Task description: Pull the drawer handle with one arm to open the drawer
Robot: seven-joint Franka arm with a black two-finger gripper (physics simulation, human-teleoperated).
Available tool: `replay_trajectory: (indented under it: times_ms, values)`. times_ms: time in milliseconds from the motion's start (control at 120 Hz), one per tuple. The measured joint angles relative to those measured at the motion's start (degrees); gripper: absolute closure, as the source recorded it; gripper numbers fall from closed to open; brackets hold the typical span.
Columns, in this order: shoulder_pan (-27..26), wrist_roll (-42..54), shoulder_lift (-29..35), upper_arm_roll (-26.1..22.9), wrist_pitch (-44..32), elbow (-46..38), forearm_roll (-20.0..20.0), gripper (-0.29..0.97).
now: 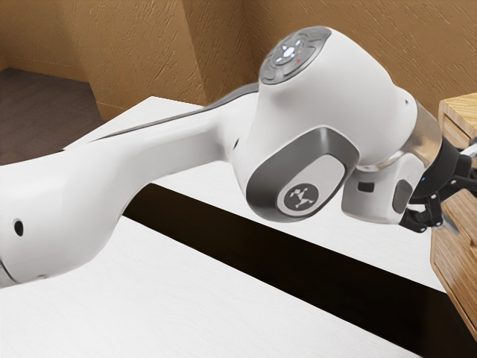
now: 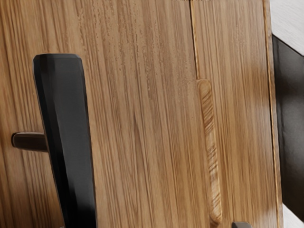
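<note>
A black finger (image 2: 64, 142) of the claw (image 1: 426, 216) hangs before the drawer (image 2: 142, 95) front, at the tabletop's (image 1: 186, 298) edge on the exterior view's right. The claw is spread, with the wooden handle (image 2: 209, 152) between and untouched. Closing off-centre, it could slip free.

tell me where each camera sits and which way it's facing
Exterior view: beside the arm, looking along it across the table toward the cabinet; the arm and gripper show.
Wrist view: on the hand, facing the cabinet close up, with its wooden handle just ahead.
Shared: the cabinet and a strip of table.
</note>
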State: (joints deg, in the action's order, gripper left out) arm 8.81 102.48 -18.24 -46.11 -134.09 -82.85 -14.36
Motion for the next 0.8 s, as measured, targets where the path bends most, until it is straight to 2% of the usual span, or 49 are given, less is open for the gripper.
replay_trajectory:
  times_ms: [192,342,492,683,800]
  values:
    - [0.04,-0.16,1.28,0.23,0.03,-1.22,0.36,0.23]
    - [0.26,-0.47,4.19,0.97,-0.16,-4.11,0.54,0.37]
    - [0.38,-0.95,6.11,1.86,-0.13,-5.21,0.63,0.44]
    - [0.59,-1.69,10.14,2.37,-0.12,-8.51,2.11,0.39]
    - [0.92,-2.03,13.89,2.80,-0.19,-11.39,3.70,0.44]
